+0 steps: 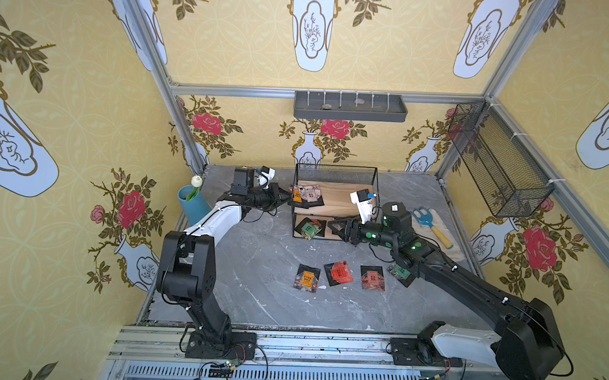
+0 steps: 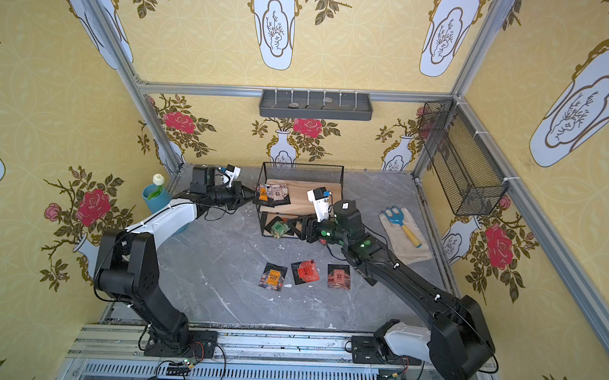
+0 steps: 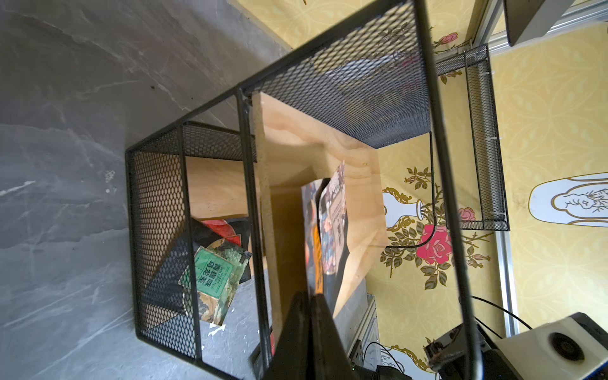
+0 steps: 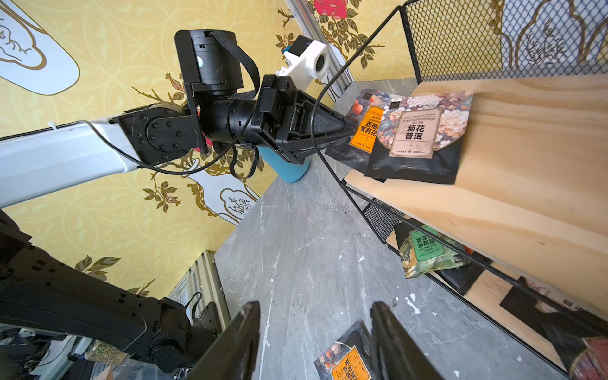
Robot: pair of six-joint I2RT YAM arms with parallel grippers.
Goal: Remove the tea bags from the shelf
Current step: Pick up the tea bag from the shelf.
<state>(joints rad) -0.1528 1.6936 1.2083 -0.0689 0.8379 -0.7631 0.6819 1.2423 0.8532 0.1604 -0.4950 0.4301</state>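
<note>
Left jaws: pressed shut on the edge of the orange bag (image 4: 365,131), at the left end of the upper board (image 1: 341,196).
Right jaws: part-way apart with nothing between them, just in front of the lower board (image 3: 214,187) (over the counter (image 1: 257,259)).
Shelf (image 1: 336,171): upright at the counter's back.
Upper board: a beige bag (image 4: 418,135) overlaps the orange bag.
Lower board: a green bag (image 1: 308,230) sits tilted at the front edge, on darker bags.
Counter: a row in front of the shelf, made up of a second orange bag (image 1: 307,278), a red bag (image 1: 338,272), a dark-red bag (image 1: 372,278) and a second green bag (image 1: 400,272) half under the right arm.
</note>
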